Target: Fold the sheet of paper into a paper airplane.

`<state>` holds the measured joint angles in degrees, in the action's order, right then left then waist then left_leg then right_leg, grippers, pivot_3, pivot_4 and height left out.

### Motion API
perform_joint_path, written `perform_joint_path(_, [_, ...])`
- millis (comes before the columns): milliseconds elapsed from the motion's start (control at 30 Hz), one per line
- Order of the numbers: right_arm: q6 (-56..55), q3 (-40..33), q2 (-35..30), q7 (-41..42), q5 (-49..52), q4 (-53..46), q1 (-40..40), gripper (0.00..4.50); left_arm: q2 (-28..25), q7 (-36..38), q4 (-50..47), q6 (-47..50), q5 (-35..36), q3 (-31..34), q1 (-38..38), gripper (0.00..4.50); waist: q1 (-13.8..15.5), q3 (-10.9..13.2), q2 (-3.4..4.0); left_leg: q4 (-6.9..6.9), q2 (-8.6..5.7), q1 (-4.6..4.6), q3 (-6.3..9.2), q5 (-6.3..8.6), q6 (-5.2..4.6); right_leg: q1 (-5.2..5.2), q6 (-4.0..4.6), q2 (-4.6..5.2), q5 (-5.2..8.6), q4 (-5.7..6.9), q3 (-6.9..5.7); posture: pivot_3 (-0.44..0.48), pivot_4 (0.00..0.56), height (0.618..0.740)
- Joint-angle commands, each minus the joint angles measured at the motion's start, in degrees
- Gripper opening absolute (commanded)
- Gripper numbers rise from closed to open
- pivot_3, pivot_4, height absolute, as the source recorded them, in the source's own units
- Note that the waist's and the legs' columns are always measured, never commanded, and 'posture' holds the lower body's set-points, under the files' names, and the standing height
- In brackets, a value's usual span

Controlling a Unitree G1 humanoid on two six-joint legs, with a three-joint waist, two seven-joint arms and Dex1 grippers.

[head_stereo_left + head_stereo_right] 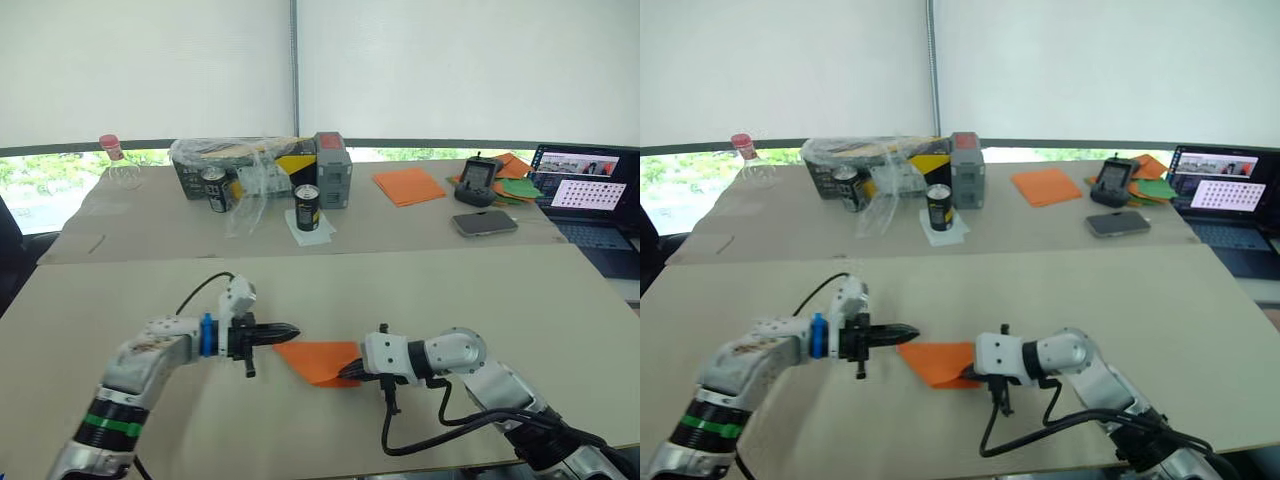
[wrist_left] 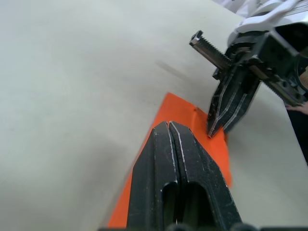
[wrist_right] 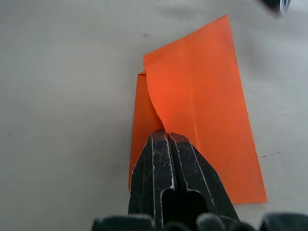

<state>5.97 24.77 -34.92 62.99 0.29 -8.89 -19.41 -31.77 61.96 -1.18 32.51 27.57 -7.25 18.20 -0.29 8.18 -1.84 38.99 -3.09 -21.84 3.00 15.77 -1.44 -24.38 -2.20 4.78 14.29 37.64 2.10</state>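
sheet of paper (image 1: 318, 361) on beige table (image 1: 420, 290).

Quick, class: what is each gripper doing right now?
Left gripper: shut, holding nothing, tips over the sheet of paper.
Right gripper: shut, pressing the sheet.

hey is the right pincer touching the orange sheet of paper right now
Touching. In the right wrist view the right pincer, fingers together, presses on the sheet of paper where a folded flap curls up against its tips.

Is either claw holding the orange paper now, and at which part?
The right claw is shut on the folded bright orange sheet of paper, pressing it down beside a raised flap, not holding it. The left claw is shut above it.
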Motion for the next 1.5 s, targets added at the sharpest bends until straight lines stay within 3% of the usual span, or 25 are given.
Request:
perform_joint_path(33, [1.39,-0.43,-0.16,-0.15,0.25,-2.05,0.65,0.00,-1.60,2.20,1.37,-6.22,-5.00,-3.12,-1.25,0.04,-0.30,0.00,0.00,-0.02,0.01,0.01,0.00,0.00,0.00,0.00,0.00,-0.01,0.00,0.00,0.02,0.000,0.150,0.740])
perform_joint_path(267, [2.52,-1.51,-0.69,-0.22,1.07,-3.92,1.65,0.00,-2.97,4.33,7.25,-14.03,-12.30,-7.29,-1.45,0.04,-0.22,-0.01,0.01,-0.03,0.01,0.09,0.02,0.01,-0.02,0.10,0.00,0.02,0.00,-0.04,0.00,0.000,0.150,0.740])
perform_joint_path(567, [23.53,-5.09,0.47,0.41,13.97,-10.15,1.24,0.00,-2.56,6.22,9.87,-17.71,-13.09,-7.86,-0.25,0.04,-0.03,-0.07,0.12,-0.03,0.01,0.18,0.03,0.02,-0.05,0.18,-0.01,0.07,0.00,-0.02,0.00,0.000,0.150,0.740])
perform_joint_path(800, [34.03,-7.72,3.69,-3.40,17.82,-4.88,-1.26,0.00,-3.36,9.83,8.88,-18.05,-13.65,-9.90,-0.53,0.04,-0.29,-0.09,0.15,-0.03,0.01,0.19,0.02,0.03,-0.05,0.17,-0.01,0.06,0.00,-0.01,0.00,0.000,0.150,0.740])
perform_joint_path(1000, [43.51,-9.89,2.85,0.13,24.88,-1.93,-5.74,0.00,-3.51,11.52,11.18,-22.05,-14.74,-9.60,0.29,0.04,-0.34,-0.11,0.18,-0.05,0.01,0.16,0.02,0.04,-0.08,0.14,-0.01,0.08,0.00,-0.04,0.00,0.000,0.150,0.740])
perform_joint_path(1267, [42.17,-5.31,2.62,4.66,23.94,5.58,-10.47,0.00,-2.56,11.59,13.54,-23.69,-15.36,-9.94,2.48,0.04,-0.23,-0.11,0.18,-0.03,-0.07,0.11,0.03,0.06,-0.12,0.14,-0.06,0.16,-0.03,-0.08,-0.06,0.000,0.150,0.740])
perform_joint_path(1500, [36.70,-5.80,3.55,5.63,22.65,7.99,-12.19,0.00,-2.79,11.08,12.93,-23.84,-15.47,-9.70,1.43,0.04,-0.28,-0.11,0.19,-0.02,-0.07,0.12,0.03,0.06,-0.12,0.14,-0.07,0.16,-0.04,-0.05,-0.07,0.000,0.150,0.740])
